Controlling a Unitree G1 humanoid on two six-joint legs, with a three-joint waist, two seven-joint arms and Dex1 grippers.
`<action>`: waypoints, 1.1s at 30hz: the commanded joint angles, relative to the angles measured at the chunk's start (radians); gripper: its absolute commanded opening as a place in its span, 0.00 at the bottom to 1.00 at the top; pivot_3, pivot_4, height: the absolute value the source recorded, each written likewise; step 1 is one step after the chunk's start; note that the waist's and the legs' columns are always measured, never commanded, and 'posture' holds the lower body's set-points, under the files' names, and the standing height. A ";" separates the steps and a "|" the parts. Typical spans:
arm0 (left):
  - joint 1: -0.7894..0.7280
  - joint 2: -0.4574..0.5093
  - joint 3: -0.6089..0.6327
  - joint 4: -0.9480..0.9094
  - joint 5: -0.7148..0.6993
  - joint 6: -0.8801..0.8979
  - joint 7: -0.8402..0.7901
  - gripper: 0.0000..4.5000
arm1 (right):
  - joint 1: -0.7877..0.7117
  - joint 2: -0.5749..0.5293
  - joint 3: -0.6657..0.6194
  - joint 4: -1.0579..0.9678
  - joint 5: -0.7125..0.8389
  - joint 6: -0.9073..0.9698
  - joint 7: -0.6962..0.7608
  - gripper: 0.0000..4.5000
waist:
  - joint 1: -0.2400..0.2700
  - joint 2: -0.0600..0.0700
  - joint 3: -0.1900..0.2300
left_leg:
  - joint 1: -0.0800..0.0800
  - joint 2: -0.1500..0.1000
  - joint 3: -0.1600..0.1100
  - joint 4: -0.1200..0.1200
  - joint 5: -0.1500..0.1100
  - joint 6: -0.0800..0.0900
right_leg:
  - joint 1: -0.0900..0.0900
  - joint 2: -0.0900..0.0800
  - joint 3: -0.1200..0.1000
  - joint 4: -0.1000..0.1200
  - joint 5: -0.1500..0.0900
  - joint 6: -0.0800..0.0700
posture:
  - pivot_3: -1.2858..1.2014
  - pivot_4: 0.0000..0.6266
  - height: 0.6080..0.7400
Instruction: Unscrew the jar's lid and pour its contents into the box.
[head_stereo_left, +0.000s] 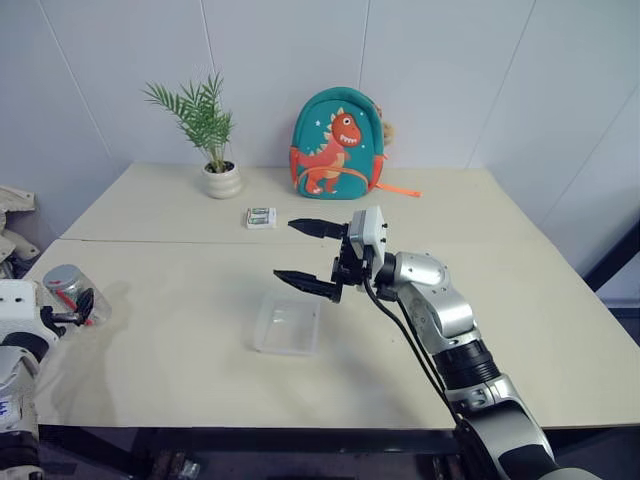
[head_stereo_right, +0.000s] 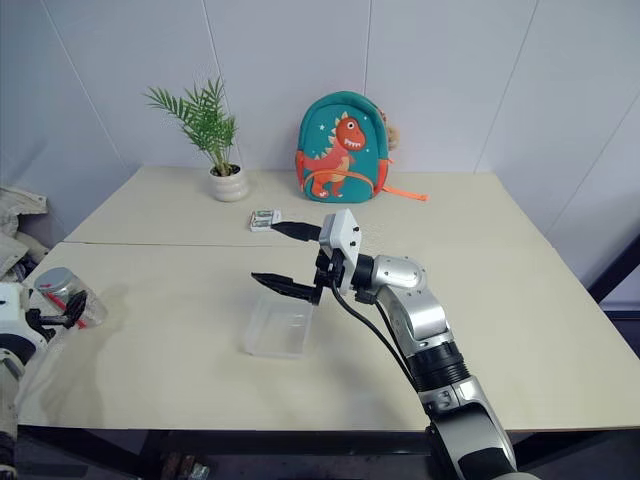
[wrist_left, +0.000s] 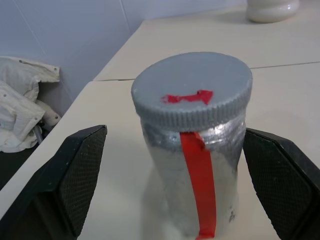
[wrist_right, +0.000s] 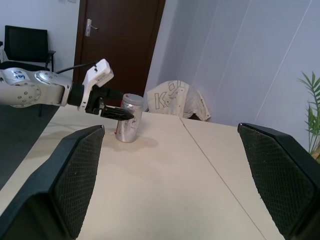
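Observation:
The silvery-grey jar (wrist_left: 192, 175) with a red strip down its side stands upright at the table's far left edge (head_stereo_left: 62, 284). Its grey lid (wrist_left: 192, 90), marked red on top, is on it. The contents are hidden inside. My left gripper (head_stereo_left: 80, 302) is open, with one black finger (wrist_left: 80, 175) on each side of the jar and a gap showing on one side. The clear shallow box (head_stereo_left: 288, 326) lies mid-table. My right gripper (head_stereo_left: 284, 250) hovers just above the box's far side. It is open, points left and holds nothing.
A white plant pot (head_stereo_left: 222, 180) with a palm and a teal dinosaur backpack (head_stereo_left: 338, 143) stand at the back. A small white-and-green packet (head_stereo_left: 261, 217) lies in front of them. A white bundle (head_stereo_left: 12, 225) sits beyond the table's left edge, close to the jar.

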 joint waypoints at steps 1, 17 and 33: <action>-0.055 0.036 -0.027 0.079 0.025 -0.068 -0.007 1.00 | 0.000 -0.003 -0.013 -0.048 0.008 -0.002 -0.014 1.00 | 0.000 0.000 0.000 | 0.000 0.000 0.000 0.000 0.000 0.000 | 0.000 0.000 0.000 0.000 0.000 0.000 | 0.52 0.24 1.00; -0.173 0.051 -0.095 0.294 0.040 -0.174 0.003 0.44 | 0.008 -0.012 -0.019 -0.066 0.009 -0.005 -0.042 1.00 | -0.002 0.000 0.000 | 0.000 0.000 0.000 0.000 0.000 0.000 | 0.000 0.000 0.000 0.000 0.000 0.001 | 0.52 0.24 1.00; 0.089 -0.038 -0.183 -0.678 -0.235 0.305 -0.137 0.44 | 0.096 -0.139 -0.064 -0.205 0.080 0.135 -0.017 1.00 | 0.005 0.000 0.000 | -0.001 0.000 0.000 0.000 0.000 0.000 | 0.000 -0.001 0.000 0.000 0.000 0.000 | 0.52 0.24 1.00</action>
